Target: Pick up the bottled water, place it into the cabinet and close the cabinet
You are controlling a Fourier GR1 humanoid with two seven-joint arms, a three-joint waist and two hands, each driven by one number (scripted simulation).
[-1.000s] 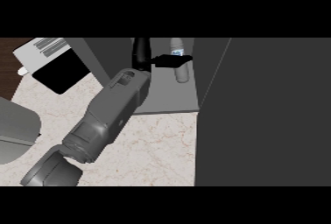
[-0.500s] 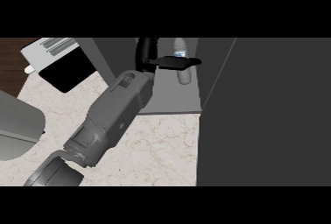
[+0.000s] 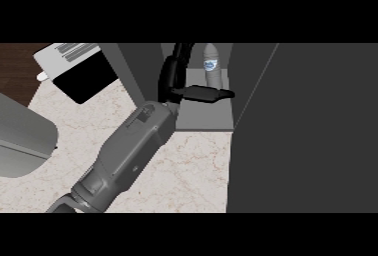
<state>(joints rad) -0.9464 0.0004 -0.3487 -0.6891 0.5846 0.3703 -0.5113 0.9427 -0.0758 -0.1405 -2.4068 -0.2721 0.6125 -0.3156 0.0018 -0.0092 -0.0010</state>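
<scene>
One forearm (image 3: 125, 155) shows, running up from the lower left across the pale marble counter (image 3: 192, 170) to the open cabinet (image 3: 203, 117). By its place at the view's left it appears to be the left arm. Its black hand (image 3: 177, 75) is inside the cabinet, fingers straight and reaching upward, thumb (image 3: 207, 93) stuck out sideways to the right; it has hold of nothing. One water bottle (image 3: 212, 65) stands upright on the cabinet's grey shelf, just right of the fingers and above the thumb, apart from both as far as can be seen. Its label is white with a blue mark, too small to read. One dark cabinet door (image 3: 310, 130) fills the right side. One toaster-like appliance (image 3: 74, 67) with slots lies at upper left, and one grey rounded object (image 3: 22, 140) sits at the left edge.
</scene>
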